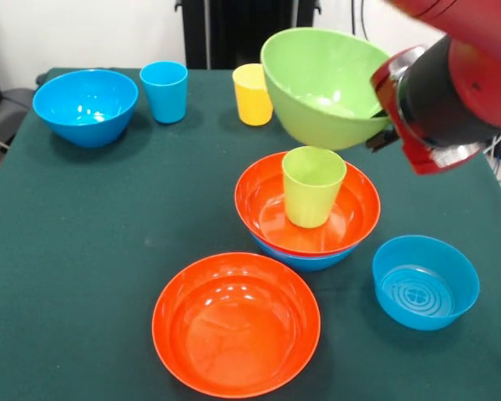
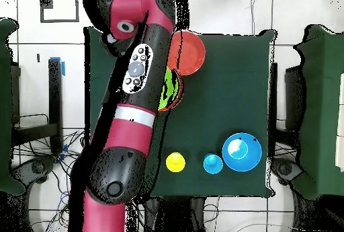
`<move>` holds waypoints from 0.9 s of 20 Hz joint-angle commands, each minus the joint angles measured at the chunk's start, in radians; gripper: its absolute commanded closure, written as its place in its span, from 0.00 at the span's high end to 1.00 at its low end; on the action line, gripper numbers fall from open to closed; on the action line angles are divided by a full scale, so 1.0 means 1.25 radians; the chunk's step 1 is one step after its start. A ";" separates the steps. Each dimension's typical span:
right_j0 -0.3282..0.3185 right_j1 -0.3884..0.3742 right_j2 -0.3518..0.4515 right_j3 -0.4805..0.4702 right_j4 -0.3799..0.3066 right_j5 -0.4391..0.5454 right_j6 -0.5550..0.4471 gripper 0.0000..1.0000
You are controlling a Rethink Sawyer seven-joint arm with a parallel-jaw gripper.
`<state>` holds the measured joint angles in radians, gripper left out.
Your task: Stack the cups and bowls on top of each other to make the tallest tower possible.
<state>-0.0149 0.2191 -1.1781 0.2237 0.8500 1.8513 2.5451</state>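
Green bowl (image 1: 326,83) aloft, tilted, just above green cup (image 1: 312,185) standing in orange bowl (image 1: 307,205) near table (image 1: 83,251) centre. Gripper (image 1: 384,125) at bowl rim; fingers hidden, probably clamping rim, cannot tell. Risk: tilted bowl lands off-centre, tips cup, slides off.

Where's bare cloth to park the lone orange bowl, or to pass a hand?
Free: the wide stretch of table between the big blue bowl and the lone orange bowl. Crowded: around the orange-bowl stack with the green cup, under the held green bowl, beside the small blue bowl.
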 commanded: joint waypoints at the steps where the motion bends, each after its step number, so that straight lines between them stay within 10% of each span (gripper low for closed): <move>1: 0.029 -0.045 0.161 0.112 -0.111 -0.042 -0.216 0.00; 18: 0.016 -0.044 0.246 0.101 -0.186 -0.075 -0.197 0.00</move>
<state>0.0109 0.1719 -1.0050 0.2792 0.7073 1.8510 2.5449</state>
